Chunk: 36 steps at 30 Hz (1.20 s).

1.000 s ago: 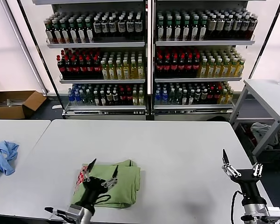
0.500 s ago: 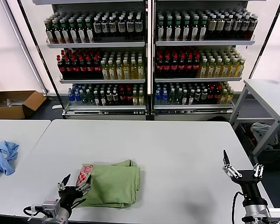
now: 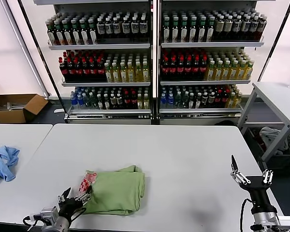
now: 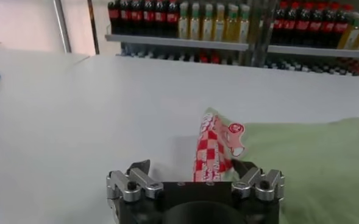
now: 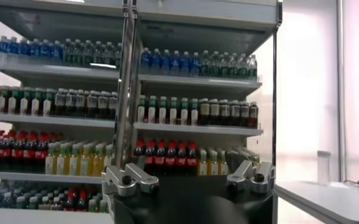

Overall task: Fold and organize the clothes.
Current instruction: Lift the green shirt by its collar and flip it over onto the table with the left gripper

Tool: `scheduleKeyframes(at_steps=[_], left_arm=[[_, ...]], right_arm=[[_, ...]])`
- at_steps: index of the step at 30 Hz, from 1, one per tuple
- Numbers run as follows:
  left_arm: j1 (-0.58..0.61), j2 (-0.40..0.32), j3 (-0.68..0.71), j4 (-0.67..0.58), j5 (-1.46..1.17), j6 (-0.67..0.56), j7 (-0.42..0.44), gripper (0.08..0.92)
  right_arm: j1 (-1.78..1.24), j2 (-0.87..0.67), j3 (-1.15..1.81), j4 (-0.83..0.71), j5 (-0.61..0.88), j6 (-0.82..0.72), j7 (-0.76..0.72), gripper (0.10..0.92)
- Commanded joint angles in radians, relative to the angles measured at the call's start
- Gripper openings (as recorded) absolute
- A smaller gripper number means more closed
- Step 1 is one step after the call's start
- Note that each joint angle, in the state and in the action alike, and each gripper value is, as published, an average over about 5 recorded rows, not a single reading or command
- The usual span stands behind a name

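The left claw (image 3: pixel 73 199) stands wide open and empty, low at the near table (image 3: pixel 183 159) edge; the shirt (image 3: pixel 117 191), folded into a flat green pad, lies just ahead of it, the red-and-white printed flap (image 4: pixel 213 149) rising between its fingertips. Treat the shirt as light, limp cloth that will sag and unfold if lifted by one layer, so pinch through all layers at the nearest edge. The right claw (image 3: pixel 251 176), also wide open and empty, waits raised, well apart from the shirt.
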<state>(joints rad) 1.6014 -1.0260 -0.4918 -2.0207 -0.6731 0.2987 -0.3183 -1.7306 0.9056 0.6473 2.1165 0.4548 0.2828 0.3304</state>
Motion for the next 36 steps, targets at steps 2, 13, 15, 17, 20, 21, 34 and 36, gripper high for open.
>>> scheduleKeyframes(at_steps=[2, 13, 15, 17, 20, 21, 34, 36], left_arm=[[0.004, -0.012, 0.017, 0.042, -0.049, -0.071, 0.060, 0.810], [0.018, -0.035, 0.109, 0.058, 0.113, -0.229, 0.024, 0.506], [0.021, -0.033, 0.110, 0.049, 0.133, -0.246, 0.021, 0.446], [0.023, -0.027, 0.102, 0.027, 0.142, -0.252, 0.017, 0.385], [0.026, -0.007, 0.081, -0.022, 0.146, -0.257, 0.014, 0.299], [0.026, 0.001, 0.071, -0.040, 0.147, -0.256, 0.012, 0.273], [0.053, 0.204, -0.407, -0.104, -0.057, -0.131, -0.042, 0.154], [0.062, 0.233, -0.487, -0.101, -0.078, -0.116, -0.032, 0.154]], right_arm=[[0.007, 0.005, -0.008, -0.003, -0.001, 0.002, -0.001, 0.823], [0.012, 0.007, -0.011, -0.005, -0.001, 0.002, -0.003, 0.823], [0.013, 0.008, -0.012, -0.003, -0.001, 0.000, -0.004, 0.823], [0.014, 0.009, -0.013, -0.002, -0.001, -0.002, -0.004, 0.823], [0.017, 0.009, -0.013, -0.001, -0.001, -0.003, -0.003, 0.823], [0.019, 0.009, -0.014, 0.000, -0.001, -0.004, -0.003, 0.823], [0.083, 0.007, -0.060, -0.010, 0.002, -0.023, -0.002, 0.823], [0.091, 0.007, -0.068, -0.013, 0.003, -0.024, -0.002, 0.823]])
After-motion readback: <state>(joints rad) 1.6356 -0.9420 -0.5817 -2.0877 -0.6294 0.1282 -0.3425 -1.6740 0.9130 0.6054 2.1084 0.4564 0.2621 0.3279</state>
